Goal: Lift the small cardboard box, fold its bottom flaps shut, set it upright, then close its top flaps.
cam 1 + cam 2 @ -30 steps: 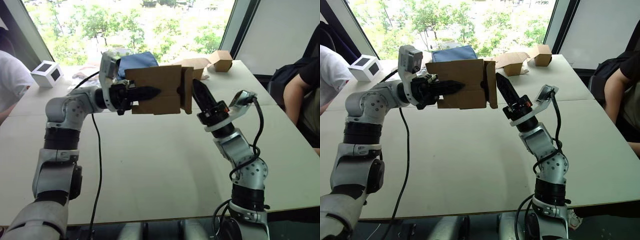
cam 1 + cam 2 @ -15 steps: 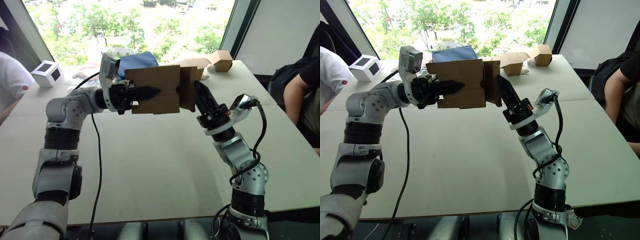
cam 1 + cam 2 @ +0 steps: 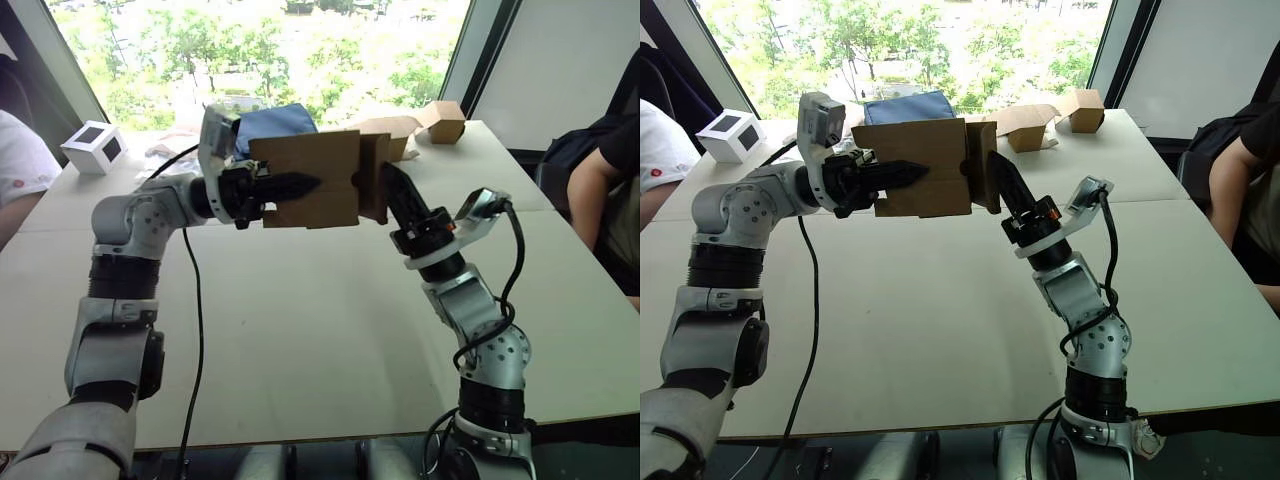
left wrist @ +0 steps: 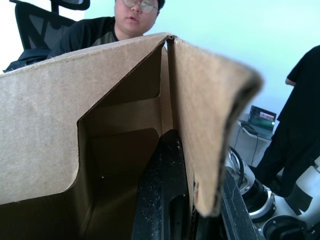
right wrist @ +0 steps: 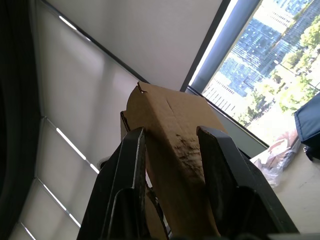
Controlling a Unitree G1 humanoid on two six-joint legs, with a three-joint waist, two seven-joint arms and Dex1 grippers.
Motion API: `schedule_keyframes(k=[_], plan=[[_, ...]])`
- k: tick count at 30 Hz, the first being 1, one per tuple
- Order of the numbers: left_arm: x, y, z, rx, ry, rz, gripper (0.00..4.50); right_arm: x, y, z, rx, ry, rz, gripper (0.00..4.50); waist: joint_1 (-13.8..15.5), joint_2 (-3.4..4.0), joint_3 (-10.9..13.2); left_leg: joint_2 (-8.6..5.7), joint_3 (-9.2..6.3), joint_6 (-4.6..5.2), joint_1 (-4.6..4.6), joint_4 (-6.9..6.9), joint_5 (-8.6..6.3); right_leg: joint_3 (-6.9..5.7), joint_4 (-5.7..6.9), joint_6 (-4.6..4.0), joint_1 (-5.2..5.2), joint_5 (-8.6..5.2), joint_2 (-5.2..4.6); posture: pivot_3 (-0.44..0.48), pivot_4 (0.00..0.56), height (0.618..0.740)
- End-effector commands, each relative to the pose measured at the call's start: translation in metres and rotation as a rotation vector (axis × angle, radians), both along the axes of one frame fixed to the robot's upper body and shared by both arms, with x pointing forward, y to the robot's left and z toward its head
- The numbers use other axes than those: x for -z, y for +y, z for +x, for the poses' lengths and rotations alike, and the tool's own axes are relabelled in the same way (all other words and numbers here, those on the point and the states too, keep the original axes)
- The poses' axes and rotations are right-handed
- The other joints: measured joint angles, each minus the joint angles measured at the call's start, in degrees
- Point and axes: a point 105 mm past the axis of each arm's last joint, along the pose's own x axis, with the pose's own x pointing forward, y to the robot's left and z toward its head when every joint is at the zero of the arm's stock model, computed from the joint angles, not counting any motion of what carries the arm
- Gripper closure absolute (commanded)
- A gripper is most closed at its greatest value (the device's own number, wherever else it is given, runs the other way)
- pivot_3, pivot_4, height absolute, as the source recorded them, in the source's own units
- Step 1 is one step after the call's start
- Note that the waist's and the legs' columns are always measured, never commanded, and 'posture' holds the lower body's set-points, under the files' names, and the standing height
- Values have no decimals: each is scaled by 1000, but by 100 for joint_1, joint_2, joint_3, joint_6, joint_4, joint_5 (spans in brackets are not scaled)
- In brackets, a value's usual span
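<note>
Small cardboard box point(image 3: 305, 182): light, stiff, creasable; left gripper point(image 3: 300, 184) clamps wall, right gripper point(image 3: 392, 190) straddles right-side flap point(image 5: 172, 150), parted

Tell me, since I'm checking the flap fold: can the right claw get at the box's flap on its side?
Probably yes. The right claw is already at the small cardboard box, with its fingers on either side of a flap edge, while the left claw holds the box above the table.

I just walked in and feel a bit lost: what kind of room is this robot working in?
Probably an office or meeting room, high up in a building. There is a big white table and a large window overlooking treetops, and a person sits in a black office chair. Spare boxes lie on the table, so it may be a test space.
</note>
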Motion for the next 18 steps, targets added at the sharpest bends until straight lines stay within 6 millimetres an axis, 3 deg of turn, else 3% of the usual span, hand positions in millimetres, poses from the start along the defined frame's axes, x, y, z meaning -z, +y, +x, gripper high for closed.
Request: schedule_keyframes(k=[1,18], plan=[[-11,0,-6,13,-64,-9,4500,-10,5,-3,-1,-42,3,2865,2,0,0,0,0,0,0,0,0,0,0,0,0,0,0,0,150,740],[-1,-7,-9,32,-62,18,4500,-10,19,-7,-20,-32,18,2865,0,0,0,0,0,-1,0,0,0,1,0,0,-2,0,0,0,150,740]])
